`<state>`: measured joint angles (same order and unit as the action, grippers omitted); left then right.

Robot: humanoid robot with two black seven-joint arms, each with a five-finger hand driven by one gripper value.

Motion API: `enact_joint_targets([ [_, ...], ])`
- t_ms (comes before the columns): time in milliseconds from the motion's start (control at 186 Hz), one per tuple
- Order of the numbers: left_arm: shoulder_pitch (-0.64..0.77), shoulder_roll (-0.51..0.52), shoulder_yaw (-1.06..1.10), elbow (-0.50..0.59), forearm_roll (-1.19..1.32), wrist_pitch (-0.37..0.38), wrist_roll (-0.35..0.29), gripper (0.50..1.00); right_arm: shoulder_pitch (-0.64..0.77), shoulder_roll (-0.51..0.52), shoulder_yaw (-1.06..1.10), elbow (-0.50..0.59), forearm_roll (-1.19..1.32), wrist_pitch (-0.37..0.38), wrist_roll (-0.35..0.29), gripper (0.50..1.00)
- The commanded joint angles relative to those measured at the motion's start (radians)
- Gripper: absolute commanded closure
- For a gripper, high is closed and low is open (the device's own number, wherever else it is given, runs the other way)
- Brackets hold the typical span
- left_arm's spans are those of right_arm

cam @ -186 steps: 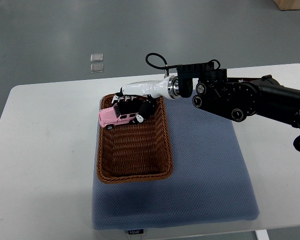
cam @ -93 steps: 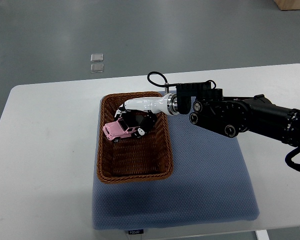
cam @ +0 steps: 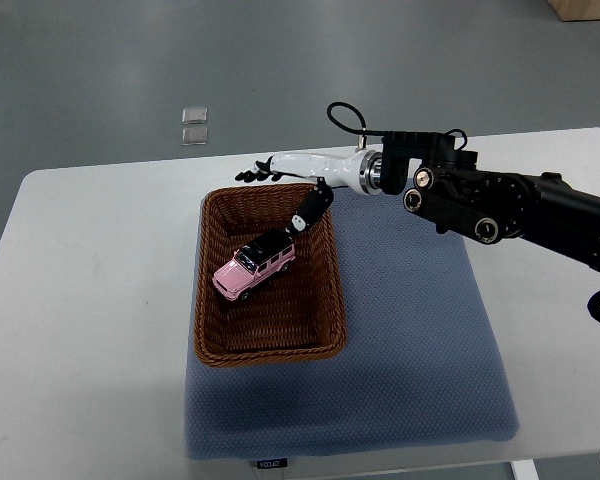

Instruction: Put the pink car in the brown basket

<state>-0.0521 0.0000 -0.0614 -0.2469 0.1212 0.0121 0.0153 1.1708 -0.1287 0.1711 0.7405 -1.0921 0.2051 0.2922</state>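
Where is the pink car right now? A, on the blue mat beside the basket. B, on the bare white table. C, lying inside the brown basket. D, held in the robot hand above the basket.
C: the pink car rests on the brown basket floor, with the right robot hand open above the far rim, not touching it.

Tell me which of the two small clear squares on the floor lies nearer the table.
The lower clear square, the one closer to the table. Its twin, the upper clear square, sits just beyond it, farther from the table's far edge.
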Motion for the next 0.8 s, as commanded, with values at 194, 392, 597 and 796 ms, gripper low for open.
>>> enact_joint_targets([
  [194, 0.000, 0.000, 0.002, -0.002, 0.000, 0.000, 0.000, 0.500, -0.211, -0.072, 0.383, 0.003, 0.255, 0.002, 0.004, 0.605],
  [392, 0.000, 0.000, 0.003, -0.002, 0.002, 0.000, 0.000, 0.500, -0.364, -0.065, 0.625, 0.003, 0.472, 0.004, 0.022, 0.603],
  [597, 0.000, 0.000, 0.003, -0.003, 0.005, 0.000, 0.000, 0.500, -0.457, -0.054, 0.728, 0.000, 0.810, 0.007, 0.028, 0.599],
  [796, 0.000, 0.000, 0.005, -0.003, 0.005, -0.001, 0.000, 0.500, -0.527, -0.015, 0.734, -0.033, 1.055, 0.011, 0.030, 0.591],
])
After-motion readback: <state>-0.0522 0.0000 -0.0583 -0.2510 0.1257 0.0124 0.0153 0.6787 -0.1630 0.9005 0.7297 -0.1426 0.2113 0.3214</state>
